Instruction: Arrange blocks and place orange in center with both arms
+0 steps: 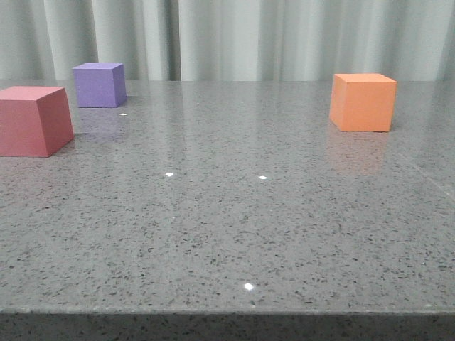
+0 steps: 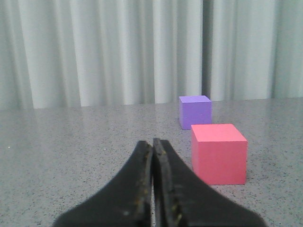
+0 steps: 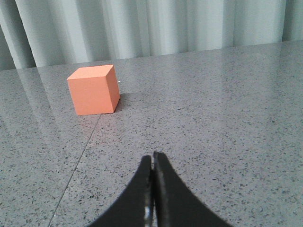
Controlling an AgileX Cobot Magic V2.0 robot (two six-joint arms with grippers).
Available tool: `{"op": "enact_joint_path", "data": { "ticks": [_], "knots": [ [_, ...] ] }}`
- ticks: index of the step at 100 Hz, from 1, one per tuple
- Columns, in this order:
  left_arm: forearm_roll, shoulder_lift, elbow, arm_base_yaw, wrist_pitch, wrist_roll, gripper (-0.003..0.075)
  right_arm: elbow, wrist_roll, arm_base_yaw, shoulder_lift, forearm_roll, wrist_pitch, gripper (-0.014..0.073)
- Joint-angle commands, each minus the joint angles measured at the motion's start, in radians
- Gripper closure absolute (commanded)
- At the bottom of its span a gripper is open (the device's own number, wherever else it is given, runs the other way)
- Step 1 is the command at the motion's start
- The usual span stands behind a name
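The orange cube [image 1: 362,101] sits on the grey table at the back right; it also shows in the right wrist view [image 3: 93,90]. The purple cube [image 1: 99,84] sits at the back left, and the pinkish-red cube [image 1: 32,120] sits nearer, at the left edge. Both show in the left wrist view: purple [image 2: 195,111] behind pinkish red [image 2: 219,153]. My left gripper [image 2: 152,142] is shut and empty, short of the pinkish-red cube and off to one side of it. My right gripper [image 3: 152,156] is shut and empty, well short of the orange cube. Neither gripper shows in the front view.
The grey speckled table [image 1: 227,234] has its front edge at the bottom of the front view. A pale curtain [image 1: 234,35] hangs behind the table. A thin seam [image 3: 80,156] runs across the tabletop in the right wrist view.
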Motion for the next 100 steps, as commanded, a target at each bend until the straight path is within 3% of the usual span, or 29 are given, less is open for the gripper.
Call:
{"op": "enact_joint_path", "data": {
  "ticks": [1, 36, 61, 100],
  "knots": [
    [-0.004, -0.032, 0.042, -0.006, -0.08, -0.006, 0.0739, -0.018, -0.006, -0.001, -0.021, -0.009, -0.084, 0.066],
    [-0.004, -0.032, 0.042, -0.006, -0.08, -0.006, 0.0739, -0.035, -0.006, -0.001, -0.018, -0.001, -0.095, 0.066],
    [-0.004, -0.032, 0.042, -0.006, -0.08, -0.006, 0.0739, -0.207, -0.006, -0.001, 0.086, 0.007, 0.013, 0.066],
    [-0.004, -0.032, 0.042, -0.006, -0.08, -0.006, 0.0739, -0.688, -0.006, -0.001, 0.591, 0.02, 0.434, 0.066]
  ]
}}
